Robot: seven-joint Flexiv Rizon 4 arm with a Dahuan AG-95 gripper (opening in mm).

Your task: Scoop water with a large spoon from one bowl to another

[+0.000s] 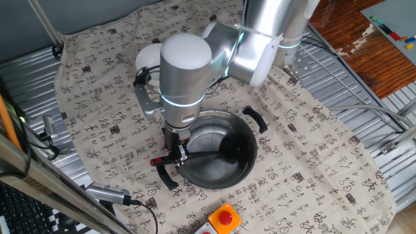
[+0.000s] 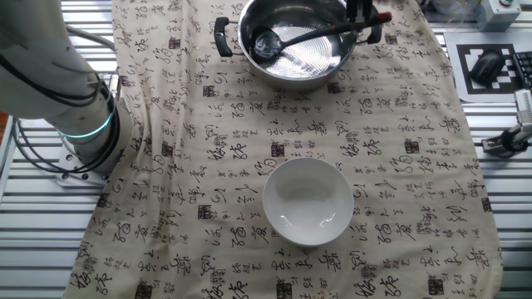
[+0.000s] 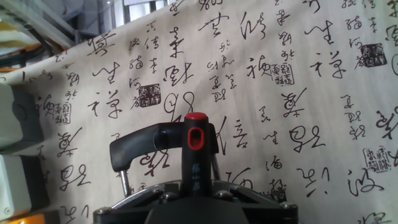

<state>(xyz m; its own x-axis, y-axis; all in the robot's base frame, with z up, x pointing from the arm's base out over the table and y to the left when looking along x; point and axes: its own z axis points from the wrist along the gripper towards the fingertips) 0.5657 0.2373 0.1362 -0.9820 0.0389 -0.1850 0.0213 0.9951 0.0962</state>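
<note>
I count one steel pot (image 2: 293, 41), one white bowl (image 2: 307, 202) and one ladle (image 2: 299, 37) on the cloth-covered tabletop (image 2: 399, 166). My gripper (image 1: 174, 156) has its fingers clamped on the ladle's red-tipped handle; its scoop sits inside the pot, well apart from the bowl.

Two high fixed cameras face the steel pot (image 1: 218, 158) from opposite sides; hand camera sits close.

My ladle (image 2: 293, 36) lies in the steel pot (image 2: 320, 66), scoop low inside, handle slanting up across the rim. My gripper (image 1: 174, 154) sits at that rim, on the handle end. The white bowl (image 2: 307, 202) stands well apart on the same cloth (image 2: 399, 183).
</note>
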